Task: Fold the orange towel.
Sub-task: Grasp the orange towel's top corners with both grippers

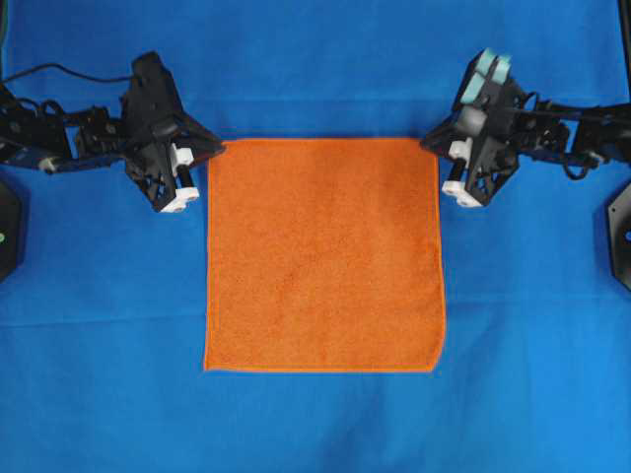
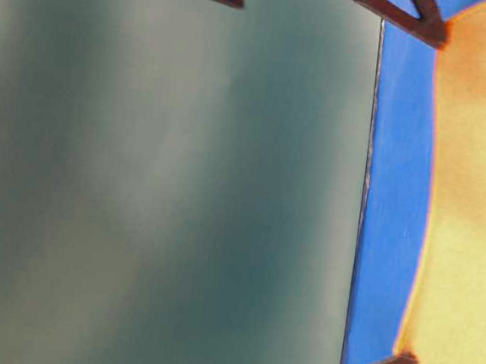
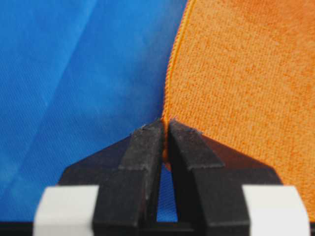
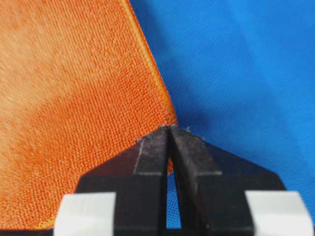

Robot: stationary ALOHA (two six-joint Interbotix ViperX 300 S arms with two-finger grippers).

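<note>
The orange towel (image 1: pixel 323 254) lies flat and square on the blue cloth. My left gripper (image 1: pixel 215 148) is at its far left corner, and my right gripper (image 1: pixel 432 144) is at its far right corner. In the left wrist view the left gripper (image 3: pixel 166 123) is shut, with the towel's (image 3: pixel 236 73) hemmed corner pinched between its tips. In the right wrist view the right gripper (image 4: pixel 170 129) is shut the same way on the towel's (image 4: pixel 74 108) other far corner. The table-level view shows the towel (image 2: pixel 472 213) with dark fingers at two of its corners.
A blue cloth (image 1: pixel 108 374) covers the whole table. Black arm mounts stand at the left edge (image 1: pixel 8 232) and the right edge (image 1: pixel 619 236). The table's back edge (image 2: pixel 363 202) shows in the table-level view.
</note>
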